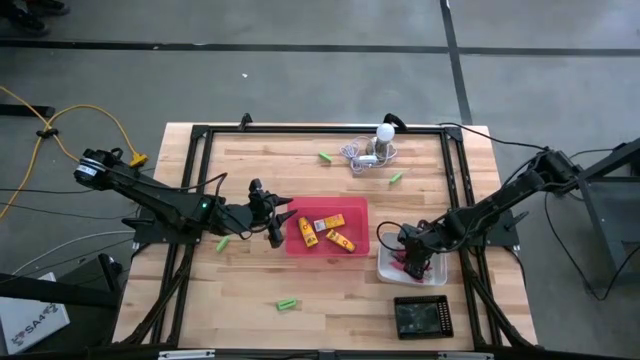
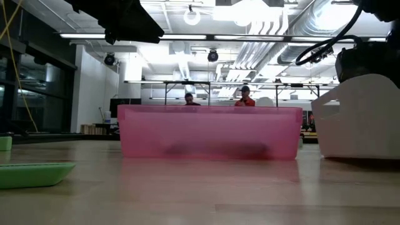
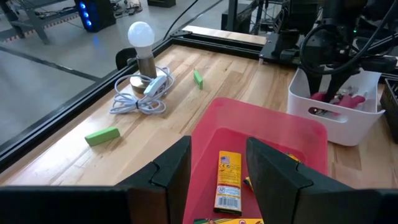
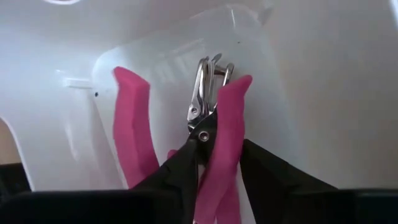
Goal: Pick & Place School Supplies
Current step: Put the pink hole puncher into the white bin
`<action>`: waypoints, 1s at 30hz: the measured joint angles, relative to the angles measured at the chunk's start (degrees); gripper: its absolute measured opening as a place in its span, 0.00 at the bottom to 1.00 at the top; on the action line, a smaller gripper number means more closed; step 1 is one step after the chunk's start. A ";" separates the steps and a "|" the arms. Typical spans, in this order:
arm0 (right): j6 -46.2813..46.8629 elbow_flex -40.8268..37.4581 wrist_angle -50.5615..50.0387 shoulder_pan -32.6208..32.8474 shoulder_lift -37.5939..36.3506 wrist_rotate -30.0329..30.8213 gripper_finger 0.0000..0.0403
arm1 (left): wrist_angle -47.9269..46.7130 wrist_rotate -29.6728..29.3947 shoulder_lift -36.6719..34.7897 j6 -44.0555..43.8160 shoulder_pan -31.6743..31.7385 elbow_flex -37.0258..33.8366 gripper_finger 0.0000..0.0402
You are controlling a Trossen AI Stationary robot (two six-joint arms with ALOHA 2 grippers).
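My left gripper (image 1: 280, 226) (image 3: 219, 149) hangs open over the left end of the pink tray (image 1: 352, 207), touching nothing. Yellow-orange blocks (image 1: 328, 229) lie in that tray, and one block (image 3: 228, 180) shows beyond the fingers. My right gripper (image 1: 415, 260) (image 4: 219, 163) reaches down into the white tray (image 1: 385, 265) and is opening around a pink-handled tool (image 4: 227, 124). A second pink handle (image 4: 132, 124) lies beside it. Green sticks lie flat on the table (image 1: 222, 243) (image 1: 288, 303) (image 1: 325, 156) (image 1: 396, 178). My right gripper is letting go of the pink-handled tool, its two fingers (image 4: 264, 168) parting around one pink handle (image 4: 231, 140) just behind the metal pivot (image 4: 203, 133). The fingers come from above, pointing down into the white tray. The tool's metal head (image 4: 210, 73) is against the tray's floor.
A white bulb with a grey cord (image 1: 372, 148) sits near the far edge. A black tray (image 1: 423, 316) stands at the near right, beside the white tray. A black frame (image 1: 300, 130) borders the table. Bare wood lies near left (image 1: 230, 300).
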 joint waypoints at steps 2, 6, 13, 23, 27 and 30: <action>-0.06 0.00 0.01 0.00 0.00 0.04 0.28 | 0.00 0.01 0.00 -0.01 0.00 0.00 0.37; -0.10 0.00 0.00 0.00 0.00 0.04 0.30 | 0.00 0.01 0.00 -0.02 0.00 0.00 0.37; -2.14 0.00 0.16 -0.66 0.00 0.35 0.31 | 0.00 0.01 0.00 -0.07 -0.02 0.00 0.37; -9.11 0.00 0.16 -6.89 0.00 0.02 0.30 | 0.00 0.02 0.00 -0.19 -0.02 0.00 0.37; -11.58 0.00 0.14 -9.33 0.00 0.03 0.30 | 0.00 0.01 0.00 -0.04 -0.02 0.00 0.37; -13.44 0.00 0.12 -11.15 0.00 0.11 0.30 | 0.00 0.01 0.00 0.02 -0.02 0.00 0.37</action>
